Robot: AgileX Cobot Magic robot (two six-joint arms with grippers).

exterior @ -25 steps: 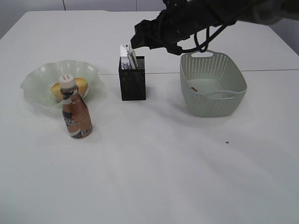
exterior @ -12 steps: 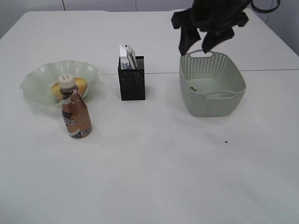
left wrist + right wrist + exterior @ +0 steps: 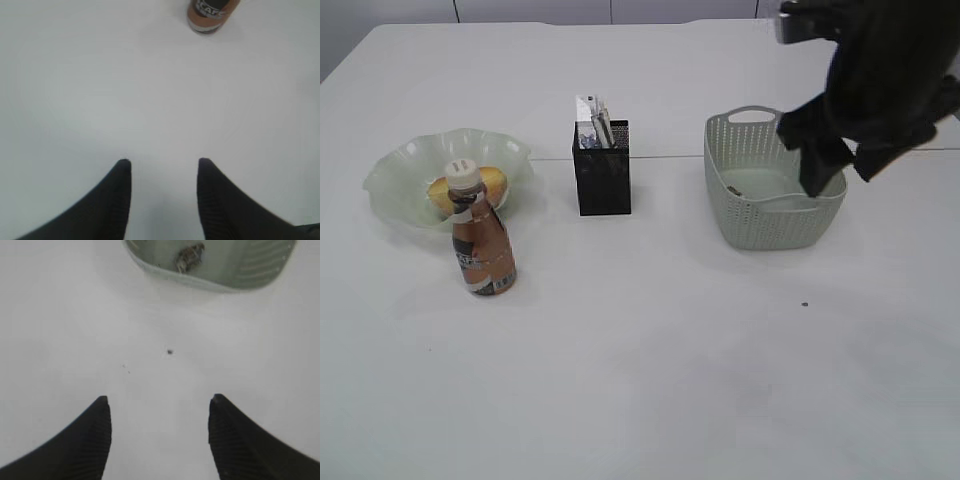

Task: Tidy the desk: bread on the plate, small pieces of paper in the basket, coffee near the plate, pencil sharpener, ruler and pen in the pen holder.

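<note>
Our right claw (image 3: pixel 159 405) hangs wide open and empty over bare desk (image 3: pixel 650 380), beside the basket (image 3: pixel 750 225) holding a light, soft paper scrap (image 3: pixel 190 256). Our left claw (image 3: pixel 162 167) is open, empty. The bun (image 3: pixel 490 182) sits on the fragile plate (image 3: pixel 395 165), the smooth bottle (image 3: pixel 482 240) just beside it, best gripped mid-body. The holder (image 3: pixel 603 180) stands between; there is ample room around it.
</note>
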